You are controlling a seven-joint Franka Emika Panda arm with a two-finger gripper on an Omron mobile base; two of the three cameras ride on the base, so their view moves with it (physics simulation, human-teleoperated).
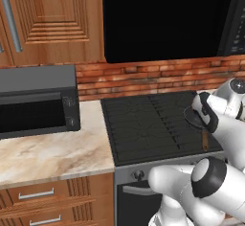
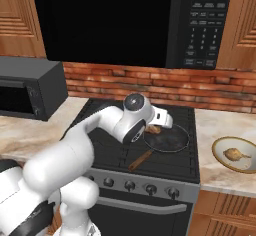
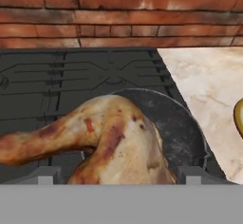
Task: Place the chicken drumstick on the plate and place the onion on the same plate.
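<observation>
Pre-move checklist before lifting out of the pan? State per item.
1. Chicken drumstick between the gripper fingertips: ok.
2. Gripper shut on it: cannot tell, contact is hidden.
3. Drumstick clear of the pan: cannot tell, it hangs over the pan.
4. Path to the right counter: ok, bare marble beside the stove.
5. Target confirmed: not ok, the dish there is a tan bowl, not the plate.

The chicken drumstick (image 3: pixel 114 142) is golden tan with reddish-brown seared streaks, lying over a dark grey pan (image 3: pixel 182 128) — its handle (image 2: pixel 140 160) is brown wood. The stove (image 1: pixel 153 124) is near-black, the wall (image 3: pixel 118 14) red-brown brick, the counter (image 1: pixel 52 148) cream marble veined with beige, and the bowl (image 2: pixel 235 154) tan-rimmed with a cream inside.
</observation>
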